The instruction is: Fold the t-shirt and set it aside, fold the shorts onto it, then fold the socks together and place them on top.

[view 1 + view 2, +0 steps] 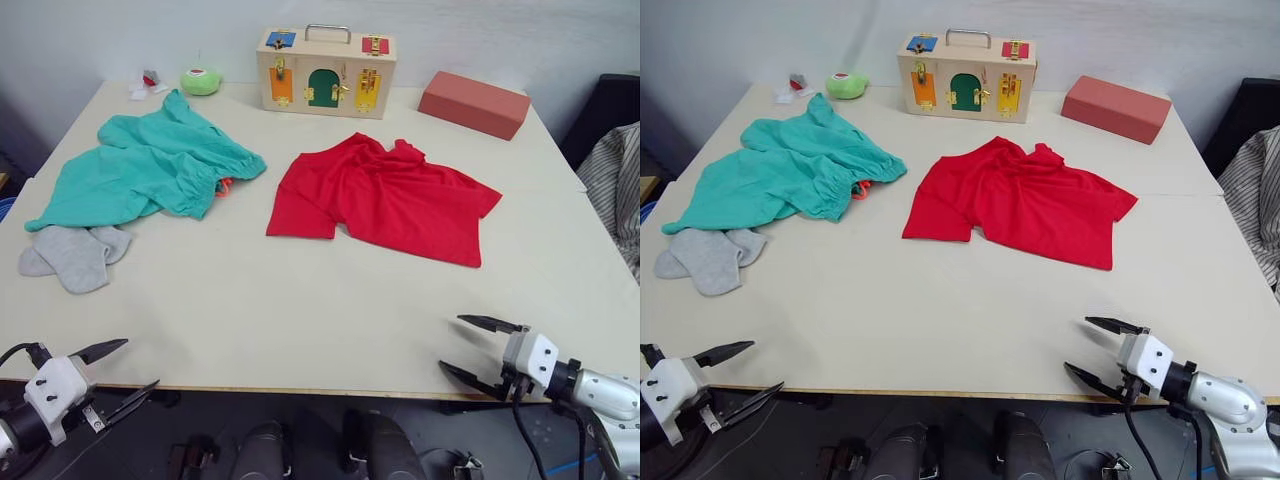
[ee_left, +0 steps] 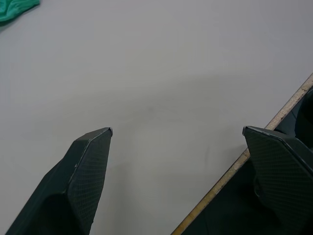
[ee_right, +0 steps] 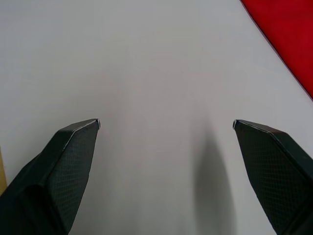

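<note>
The red t-shirt (image 1: 385, 197) lies crumpled and unfolded at the table's middle right. To its left the teal shorts (image 1: 150, 168) are spread loosely, with a bit of orange trim showing at the waistband. Just in front of the shorts, at the left edge, lie the grey socks (image 1: 75, 254), overlapping each other. My left gripper (image 1: 132, 368) hangs open at the table's front left edge, holding nothing. Over the front right edge my right gripper (image 1: 460, 345) is open and empty too, well short of the t-shirt (image 3: 288, 34).
At the back stand a wooden latch box (image 1: 326, 72) with a metal handle, a red-brown block (image 1: 474, 103) to its right, and a green round object (image 1: 200, 81) with small bits at the back left. A striped cloth (image 1: 618, 180) lies beyond the table's right side.
</note>
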{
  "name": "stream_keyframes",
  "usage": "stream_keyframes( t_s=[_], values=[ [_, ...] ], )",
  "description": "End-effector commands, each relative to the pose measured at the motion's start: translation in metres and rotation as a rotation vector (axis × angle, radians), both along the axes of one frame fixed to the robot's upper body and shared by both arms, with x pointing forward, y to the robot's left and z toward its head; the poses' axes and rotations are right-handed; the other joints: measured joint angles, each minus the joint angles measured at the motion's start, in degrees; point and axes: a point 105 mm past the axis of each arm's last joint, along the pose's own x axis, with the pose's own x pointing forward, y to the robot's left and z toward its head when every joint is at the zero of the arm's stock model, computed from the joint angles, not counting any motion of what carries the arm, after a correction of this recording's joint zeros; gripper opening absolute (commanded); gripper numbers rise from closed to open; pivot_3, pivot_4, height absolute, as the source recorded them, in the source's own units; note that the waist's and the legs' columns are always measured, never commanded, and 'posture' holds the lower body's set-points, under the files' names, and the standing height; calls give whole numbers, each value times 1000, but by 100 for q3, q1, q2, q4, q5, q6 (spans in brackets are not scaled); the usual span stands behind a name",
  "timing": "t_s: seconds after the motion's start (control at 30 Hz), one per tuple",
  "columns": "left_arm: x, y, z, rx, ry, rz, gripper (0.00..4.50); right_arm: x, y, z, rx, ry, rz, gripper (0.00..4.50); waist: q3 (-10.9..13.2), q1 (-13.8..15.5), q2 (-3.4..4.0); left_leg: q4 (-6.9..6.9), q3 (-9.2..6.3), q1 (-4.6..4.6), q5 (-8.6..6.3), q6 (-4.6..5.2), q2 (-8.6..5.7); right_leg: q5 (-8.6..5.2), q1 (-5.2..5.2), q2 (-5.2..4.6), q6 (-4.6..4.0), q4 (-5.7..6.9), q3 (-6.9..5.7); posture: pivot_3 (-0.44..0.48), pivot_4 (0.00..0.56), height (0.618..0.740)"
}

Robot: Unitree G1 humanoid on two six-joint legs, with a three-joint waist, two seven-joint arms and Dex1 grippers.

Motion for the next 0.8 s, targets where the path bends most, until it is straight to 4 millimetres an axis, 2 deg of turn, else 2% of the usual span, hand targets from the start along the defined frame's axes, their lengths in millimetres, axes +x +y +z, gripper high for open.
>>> stream_keyframes(
  t_s=[0.03,0.1,0.23,0.33,0.43,0.5,0.67,0.8],
  values=[
    [4,-1,11,13,-46,-11,4500,1,4,6,17,-28,9,4480,0,0,0,0,0,0,0,0,0,0,0,0,0,0,0,0,150,740],
    [8,-6,15,-21,-53,-24,4500,2,4,8,24,-33,5,4480,0,1,0,0,1,0,1,1,0,0,0,0,0,0,0,0,150,740],
    [24,-33,31,-134,-39,-129,4500,7,1,17,53,-57,-29,4480,0,14,-1,4,0,0,6,10,0,0,2,0,0,5,0,0,150,740],
    [51,-52,41,-149,-8,-170,4500,20,-6,31,67,-94,-84,4480,1,37,4,12,-1,1,6,10,0,1,4,0,1,12,0,0,150,740],
    [93,-79,53,-101,-50,-233,4500,41,-13,45,45,-124,-133,4480,2,68,7,16,-1,7,10,0,-3,4,9,0,5,19,2,0,150,740],
    [109,-88,58,-76,-59,-248,4500,48,-14,49,30,-124,-146,4480,2,78,7,18,2,8,28,21,-6,6,10,0,8,25,4,0,150,740],
    [178,-119,64,18,-101,-260,4500,85,-23,46,-51,-54,-220,4480,2,78,5,8,18,9,53,-17,-9,6,4,12,8,26,5,0,150,740],
    [210,-133,61,34,-70,-259,4500,106,-28,42,-94,-6,-254,4480,3,19,3,16,45,8,60,-12,-7,7,-8,20,9,34,9,0,150,740]
  ],
)
